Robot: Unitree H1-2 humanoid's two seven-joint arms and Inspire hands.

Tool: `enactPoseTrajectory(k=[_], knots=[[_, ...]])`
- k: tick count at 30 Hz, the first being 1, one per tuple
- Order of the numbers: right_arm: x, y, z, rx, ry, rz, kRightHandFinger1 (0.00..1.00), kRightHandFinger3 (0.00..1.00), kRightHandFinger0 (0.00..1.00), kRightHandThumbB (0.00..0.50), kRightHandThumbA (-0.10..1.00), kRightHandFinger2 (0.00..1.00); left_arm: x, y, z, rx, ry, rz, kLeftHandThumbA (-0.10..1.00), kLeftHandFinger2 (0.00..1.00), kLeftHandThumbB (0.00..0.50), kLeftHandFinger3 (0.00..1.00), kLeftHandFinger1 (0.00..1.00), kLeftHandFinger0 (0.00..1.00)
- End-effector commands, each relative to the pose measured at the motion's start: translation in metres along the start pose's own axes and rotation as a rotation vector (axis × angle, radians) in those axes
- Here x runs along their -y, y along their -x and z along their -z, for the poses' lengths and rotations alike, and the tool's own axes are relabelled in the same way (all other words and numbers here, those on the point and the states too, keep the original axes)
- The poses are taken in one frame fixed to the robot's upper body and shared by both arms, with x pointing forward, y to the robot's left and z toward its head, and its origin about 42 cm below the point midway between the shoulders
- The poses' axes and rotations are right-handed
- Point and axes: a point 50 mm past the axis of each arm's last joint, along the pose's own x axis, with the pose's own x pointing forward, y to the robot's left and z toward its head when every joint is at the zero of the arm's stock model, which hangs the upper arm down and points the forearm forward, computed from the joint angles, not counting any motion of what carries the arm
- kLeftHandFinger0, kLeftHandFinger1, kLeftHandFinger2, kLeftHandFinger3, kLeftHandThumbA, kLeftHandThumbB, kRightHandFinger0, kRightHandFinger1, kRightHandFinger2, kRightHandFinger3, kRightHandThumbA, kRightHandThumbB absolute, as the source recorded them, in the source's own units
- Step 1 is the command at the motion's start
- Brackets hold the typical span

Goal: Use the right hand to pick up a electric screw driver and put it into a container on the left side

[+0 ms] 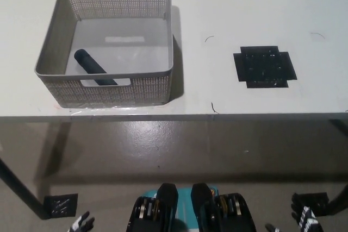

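Note:
The electric screwdriver (95,67), a dark cylinder, lies slanted on the floor of the grey perforated basket (163,36), near its front wall. The basket stands on the left part of the white table (217,4). Only a small part of my black right hand (304,218) shows, at the bottom right corner, below the table and far from the basket, with nothing seen in it. A sliver of my left hand (81,224) peeks in at the bottom left edge.
A black cross-shaped mat (265,66) lies on the table's right part. The table's front edge (217,115) runs across the middle of the picture, with grey floor below. A dark table leg (19,186) and a black floor marker (61,205) sit at lower left.

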Motion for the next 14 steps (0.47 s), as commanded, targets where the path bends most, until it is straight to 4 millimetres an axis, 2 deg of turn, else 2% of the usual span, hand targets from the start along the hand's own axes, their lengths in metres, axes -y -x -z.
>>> enactPoseTrajectory(k=[1, 4, 6, 11, 14], knots=[[0.004, -0.02, -0.012, 0.093, -0.026, -0.007, 1.0, 1.0, 1.0, 0.478, 1.0, 1.0, -0.011, -0.011, -0.013, 0.038, -0.014, -0.024, 0.91, 1.0, 0.27, 1.0, 1.0, 1.0], [0.006, -0.025, -0.012, 0.09, -0.017, -0.008, 1.0, 1.0, 1.0, 0.472, 1.0, 1.0, -0.013, -0.016, -0.014, 0.046, -0.013, -0.027, 0.92, 1.0, 0.308, 1.0, 1.0, 1.0], [0.006, -0.034, -0.015, 0.097, -0.032, -0.014, 1.0, 1.0, 1.0, 0.496, 1.0, 1.0, -0.015, -0.023, -0.016, 0.058, -0.011, -0.03, 0.9, 1.0, 0.291, 1.0, 1.0, 1.0], [0.004, -0.058, -0.027, 0.118, -0.032, -0.045, 1.0, 1.0, 1.0, 0.49, 1.0, 1.0, -0.022, -0.044, -0.027, 0.093, -0.036, -0.03, 0.9, 1.0, 0.288, 1.0, 1.0, 1.0], [0.006, -0.063, -0.031, 0.122, -0.027, -0.046, 1.0, 1.0, 1.0, 0.479, 1.0, 1.0, -0.023, -0.049, -0.029, 0.109, -0.038, -0.036, 0.9, 1.0, 0.275, 1.0, 1.0, 1.0]])
